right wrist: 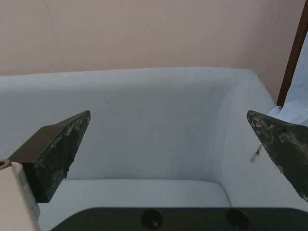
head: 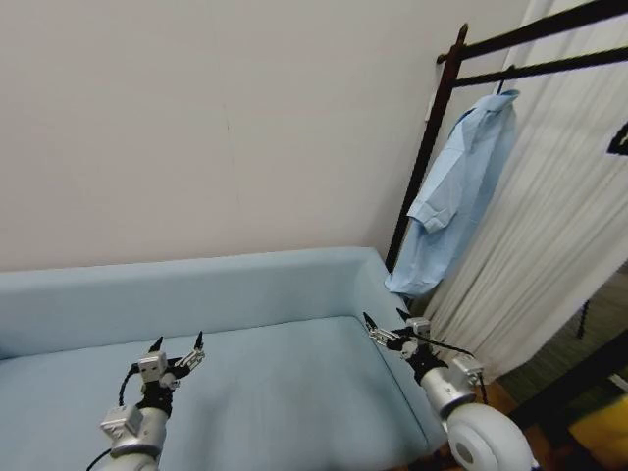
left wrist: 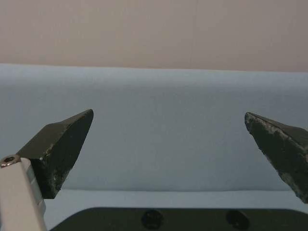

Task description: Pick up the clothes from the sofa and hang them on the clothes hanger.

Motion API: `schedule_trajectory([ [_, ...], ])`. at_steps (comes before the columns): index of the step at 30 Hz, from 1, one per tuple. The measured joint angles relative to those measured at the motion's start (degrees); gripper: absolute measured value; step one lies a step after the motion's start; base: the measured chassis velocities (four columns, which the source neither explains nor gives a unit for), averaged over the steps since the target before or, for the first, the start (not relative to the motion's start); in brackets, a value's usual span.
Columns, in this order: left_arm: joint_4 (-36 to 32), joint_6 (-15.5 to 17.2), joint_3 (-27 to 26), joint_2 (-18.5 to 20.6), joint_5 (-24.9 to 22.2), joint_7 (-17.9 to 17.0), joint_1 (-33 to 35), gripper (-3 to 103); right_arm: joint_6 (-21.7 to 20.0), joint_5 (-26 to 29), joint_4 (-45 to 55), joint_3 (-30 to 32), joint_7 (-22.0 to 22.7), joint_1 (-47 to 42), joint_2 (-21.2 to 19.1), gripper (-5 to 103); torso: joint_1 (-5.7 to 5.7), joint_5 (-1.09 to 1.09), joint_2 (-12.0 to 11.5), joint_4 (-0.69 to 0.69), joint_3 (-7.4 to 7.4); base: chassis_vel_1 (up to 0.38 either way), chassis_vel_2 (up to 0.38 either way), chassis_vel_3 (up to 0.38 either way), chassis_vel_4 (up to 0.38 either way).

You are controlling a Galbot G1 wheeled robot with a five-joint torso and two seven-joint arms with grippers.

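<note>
Blue shirt point(head: 456, 186) well above right end effector point(head: 385, 320)

A plain pale beige wall point(head: 196, 118) takes up the upper part of the head view, evenly lit, with a faint vertical seam running down it. Against it stands a long light blue upholstered sofa point(head: 294, 392). Its low padded backrest point(head: 177, 289) runs along the wall and bends round into an armrest point(head: 378, 280) at the robot's right. Just beyond that end rises a dark brown wooden clothes rack point(head: 429, 128), its post leaning a little in this view, with two horizontal bars reaching off to the right. Behind the rack hangs a white pleated curtain point(head: 559, 226), brighter than the wall. Below the curtain's hem lies a small patch of brown floor point(head: 497, 392).
</note>
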Motion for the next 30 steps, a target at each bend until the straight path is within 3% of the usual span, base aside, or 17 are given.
schedule_trajectory([
  [4,0.41,-1.47,-0.24,0.27,2.84,0.98,-0.51,100,0.21,-0.05,-0.56,-0.34,0.94,1.21,-0.74,100,0.0,0.0,0.0,0.01,0.0,0.0,0.0,0.0,0.0],
  [30,0.51,-1.51,-0.28,0.41,2.85,1.04,-0.62,100,0.31,0.26,-0.71,-0.39,1.16,1.43,-0.93,100,0.0,0.0,0.0,0.0,0.0,0.0,0.0,0.0,0.0],
])
